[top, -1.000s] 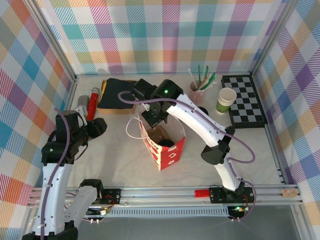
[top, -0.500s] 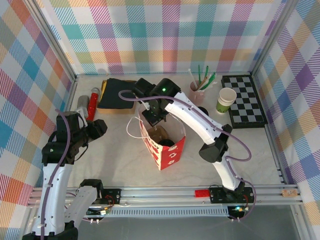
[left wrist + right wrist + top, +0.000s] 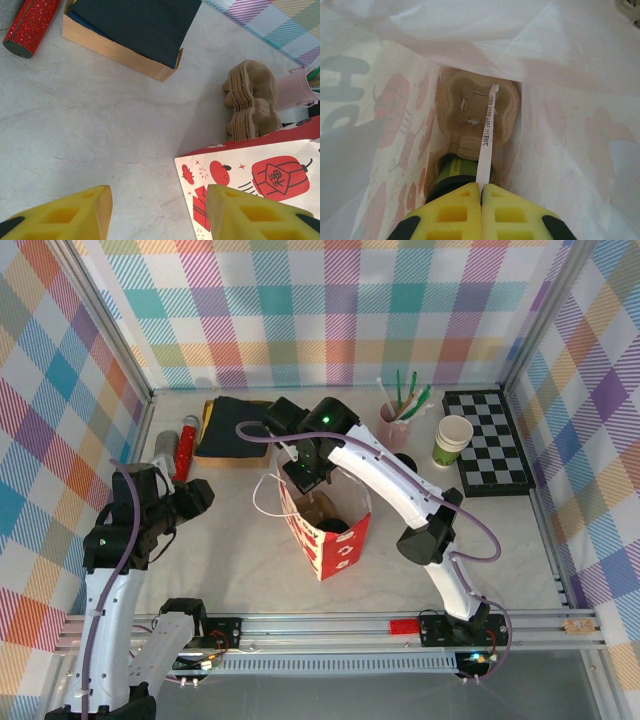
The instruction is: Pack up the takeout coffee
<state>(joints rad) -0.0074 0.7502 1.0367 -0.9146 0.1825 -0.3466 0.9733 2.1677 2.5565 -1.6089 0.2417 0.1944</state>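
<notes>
Apparently well along. Left pincer [image 3: 157, 215] hangs roughly half open over bare counter [image 3: 75, 125], with nothing between its fingers. It sits idle, just left of the red-and-white bag [image 3: 340, 545].

Takeout coffee [image 3: 452, 170] sits inside the bag, in the near pocket of a cardboard carrier [image 3: 470, 115] on the bag floor. The far pocket is empty.

Right pincer [image 3: 481, 189] is pressed fully closed on a narrow white paper slip [image 3: 487, 130], which dangles over the carrier, down inside the bag mouth.

Judged done: cup bagged. Judged left: let the slip go and lift the arm clear. Whether the empty pocket needs anything I cannot say.

Unclear:
- The print on the slip is unreadable.
- The cup's near side is cut off by the right fingers, so whether it is fully seated cannot be told.
</notes>
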